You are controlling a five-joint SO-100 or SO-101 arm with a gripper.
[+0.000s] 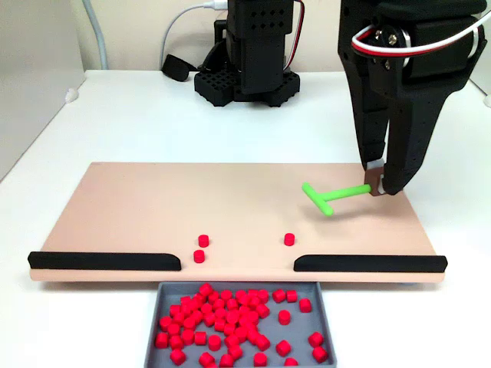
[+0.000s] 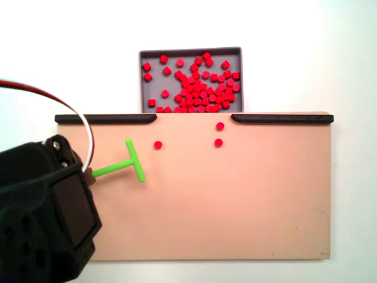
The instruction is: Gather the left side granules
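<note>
The tool (image 1: 377,188) is gripping the green T-shaped pusher (image 1: 331,196) by the brown block at the end of its stem; three granules (image 1: 203,241) are lying near the board's (image 1: 138,207) railed edge.

Mostly matt plastic on my screen, and nothing really shines.

I see the granules (image 1: 202,241) as smooth red plastic with a soft sheen, the same as the heap in the grey matt plastic tray (image 1: 153,317). The green T-shaped tool (image 1: 331,197) looks like smooth plastic. The board (image 2: 235,200) is flat, matt and beige. The gripper (image 1: 379,187) is black matt plastic with a slightly rough, printed look. The table (image 1: 115,115) is plain white and matt.
</note>
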